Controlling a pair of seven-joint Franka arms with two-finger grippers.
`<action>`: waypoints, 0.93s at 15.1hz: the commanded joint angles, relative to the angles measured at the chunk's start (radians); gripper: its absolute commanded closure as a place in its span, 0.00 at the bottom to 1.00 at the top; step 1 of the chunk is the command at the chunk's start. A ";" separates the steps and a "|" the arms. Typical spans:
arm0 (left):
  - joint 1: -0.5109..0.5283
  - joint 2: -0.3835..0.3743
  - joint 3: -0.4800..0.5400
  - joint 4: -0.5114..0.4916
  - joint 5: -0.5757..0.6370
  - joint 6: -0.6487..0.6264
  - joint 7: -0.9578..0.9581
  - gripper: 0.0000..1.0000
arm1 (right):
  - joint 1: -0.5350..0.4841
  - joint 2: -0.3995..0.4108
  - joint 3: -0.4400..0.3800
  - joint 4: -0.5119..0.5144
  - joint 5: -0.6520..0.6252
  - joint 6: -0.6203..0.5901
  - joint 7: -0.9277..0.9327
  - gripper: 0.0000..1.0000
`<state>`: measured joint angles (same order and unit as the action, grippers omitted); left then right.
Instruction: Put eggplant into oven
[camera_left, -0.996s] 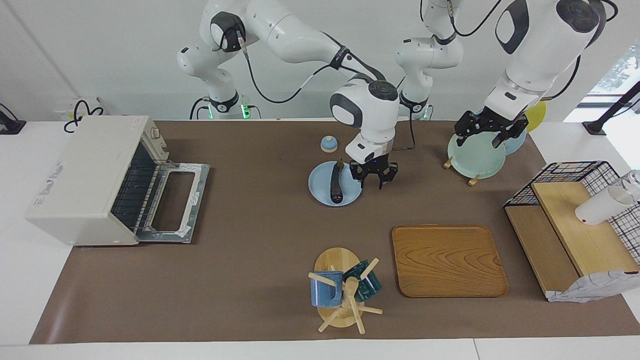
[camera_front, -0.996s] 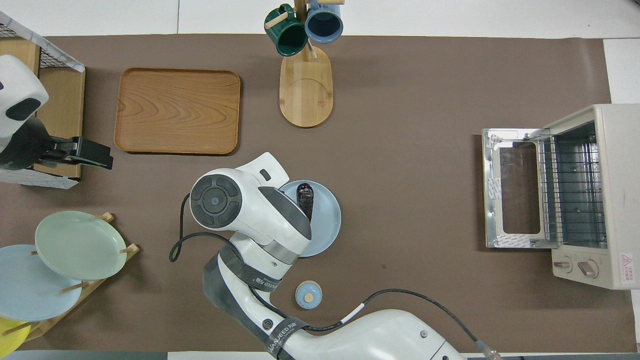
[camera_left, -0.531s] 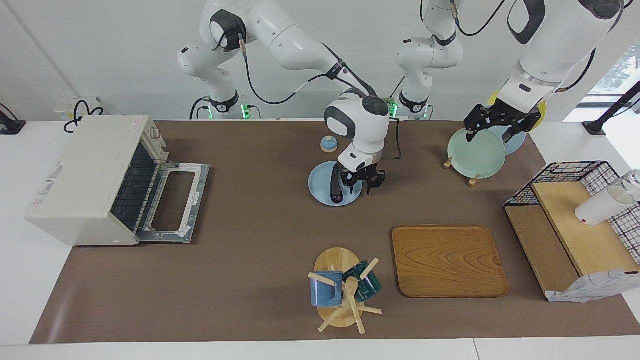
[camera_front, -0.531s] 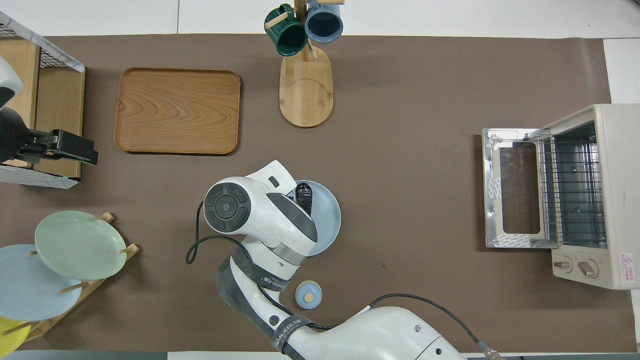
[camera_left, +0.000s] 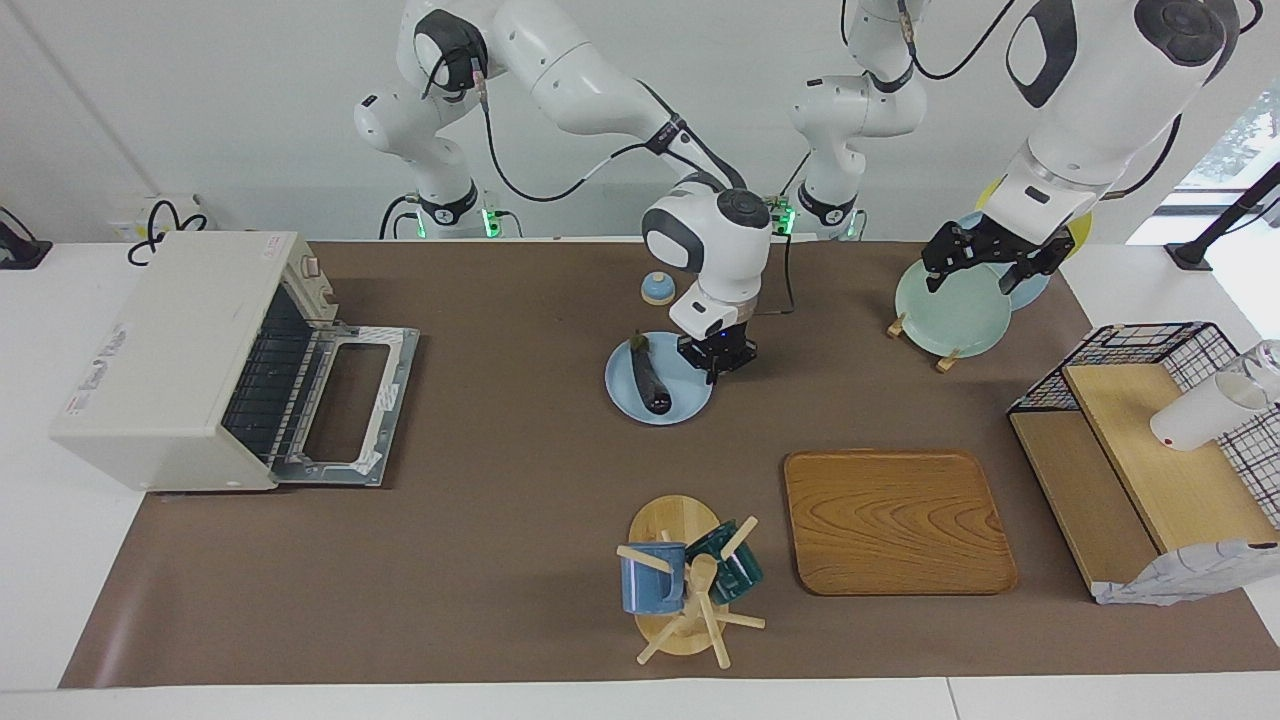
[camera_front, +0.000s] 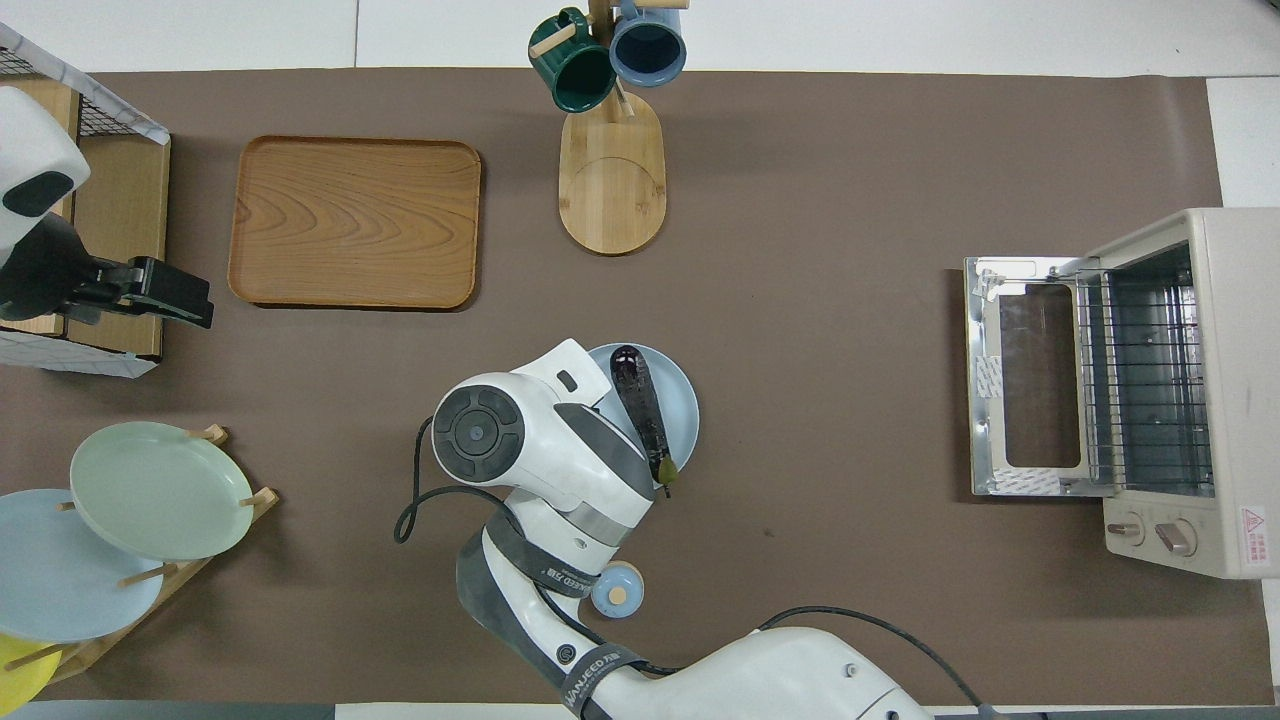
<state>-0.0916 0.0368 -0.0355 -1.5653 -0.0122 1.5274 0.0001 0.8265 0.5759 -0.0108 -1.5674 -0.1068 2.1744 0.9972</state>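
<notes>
The eggplant (camera_left: 648, 375), dark and slender with a green stem tip, lies on a light blue plate (camera_left: 688, 398) in the middle of the table. It also shows in the overhead view (camera_front: 640, 410), on the plate (camera_front: 682, 400). My right gripper (camera_left: 715, 372) is low at the plate's rim, beside the eggplant on the side toward the left arm's end. In the overhead view its wrist hides it. The off-white oven (camera_left: 170, 350) stands at the right arm's end with its door (camera_left: 345, 405) dropped open and the rack showing (camera_front: 1145, 380). My left gripper (camera_left: 970, 275) is open high up near the wire-and-wood shelf.
A pale green plate (camera_left: 950, 305) leans in the rack at the left arm's end. A small blue knobbed lid (camera_left: 657, 288) sits nearer to the robots than the blue plate. A wooden tray (camera_left: 895, 520), a mug tree (camera_left: 685, 580) and a wire-and-wood shelf (camera_left: 1150, 440) lie farther out.
My right gripper came down and moved toward the oven's end, to the plate's rim. The plate slid a little toward the oven and the eggplant turned on it. My left gripper shifted slightly.
</notes>
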 joint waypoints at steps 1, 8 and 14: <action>0.021 0.005 -0.020 0.018 0.025 -0.029 0.015 0.00 | -0.017 -0.013 0.005 0.074 -0.077 -0.170 -0.044 1.00; 0.035 -0.011 -0.023 0.013 0.017 -0.018 0.015 0.00 | -0.228 -0.168 -0.003 0.067 -0.120 -0.392 -0.306 1.00; 0.096 -0.006 -0.072 0.013 0.020 -0.018 0.014 0.00 | -0.460 -0.388 -0.003 -0.231 -0.139 -0.395 -0.474 1.00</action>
<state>-0.0084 0.0320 -0.0872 -1.5628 -0.0117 1.5246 0.0027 0.4152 0.2971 -0.0308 -1.6429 -0.2148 1.7526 0.5496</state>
